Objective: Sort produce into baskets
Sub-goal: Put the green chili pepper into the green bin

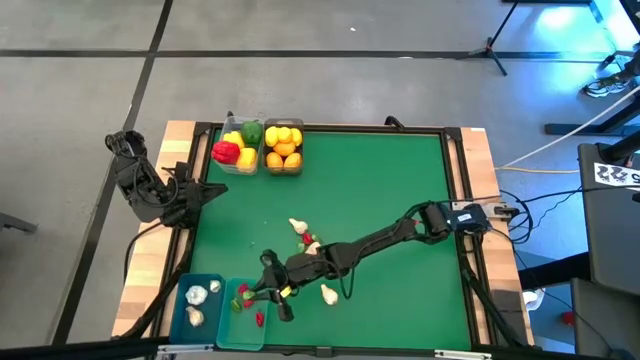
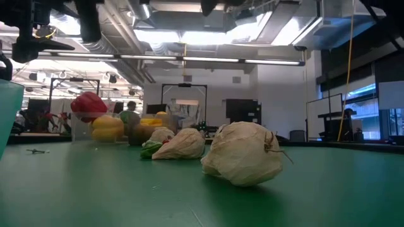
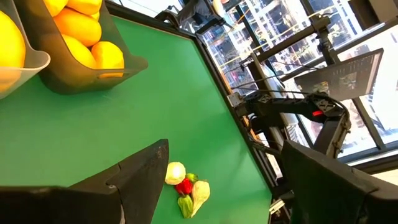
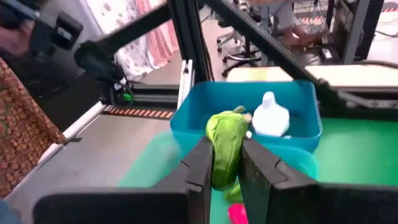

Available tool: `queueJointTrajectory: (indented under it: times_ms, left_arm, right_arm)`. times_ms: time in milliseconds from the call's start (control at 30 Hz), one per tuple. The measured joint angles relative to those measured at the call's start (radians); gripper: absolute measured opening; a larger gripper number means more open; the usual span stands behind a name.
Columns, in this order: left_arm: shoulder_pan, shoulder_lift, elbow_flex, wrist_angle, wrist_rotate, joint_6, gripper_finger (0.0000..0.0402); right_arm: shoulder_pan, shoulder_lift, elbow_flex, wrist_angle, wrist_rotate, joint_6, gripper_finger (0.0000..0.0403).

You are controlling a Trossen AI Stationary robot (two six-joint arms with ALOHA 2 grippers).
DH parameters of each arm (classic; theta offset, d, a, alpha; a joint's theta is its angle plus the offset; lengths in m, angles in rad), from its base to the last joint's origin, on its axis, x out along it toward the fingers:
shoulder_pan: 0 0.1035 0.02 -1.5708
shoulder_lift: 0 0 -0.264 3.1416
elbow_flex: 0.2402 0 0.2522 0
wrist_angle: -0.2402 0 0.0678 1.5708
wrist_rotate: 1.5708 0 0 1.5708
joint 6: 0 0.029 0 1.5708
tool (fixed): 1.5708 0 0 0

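Green chili [image 4: 225, 149] is clamped between the right gripper [image 4: 225, 163] fingers, held over the pale teal bin [image 1: 243, 312] at the lower left of the high view, next to the blue bin [image 1: 180, 303] holding garlic bulbs [image 1: 196, 296]. Red bits [image 1: 259, 319] lie in the teal bin. More garlic [image 1: 329, 294] and chilies [image 1: 309, 243] sit on the green mat [image 1: 380, 190] around frame center-bottom. Upper middle: clear bin with peppers [image 1: 238, 145], clear bin with lemons and oranges [image 1: 283, 144]. Left gripper [image 1: 212, 189] waits at mat's left edge, jaws apart, empty.
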Motion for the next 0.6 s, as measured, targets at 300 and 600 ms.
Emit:
queueJointTrajectory:
  times_ms: [300,600]
  left_arm:
    - [0.0,0.0,0.0,0.0,0.0,-0.005,0.0306]
    - [0.0,0.0,0.0,0.0,0.0,-0.012,0.0306]
  right_arm:
    - [-0.001,0.003,0.0,-0.068,0.036,0.001,0.014]
    - [-0.002,-0.022,-0.001,-0.109,0.074,0.016,0.0232]
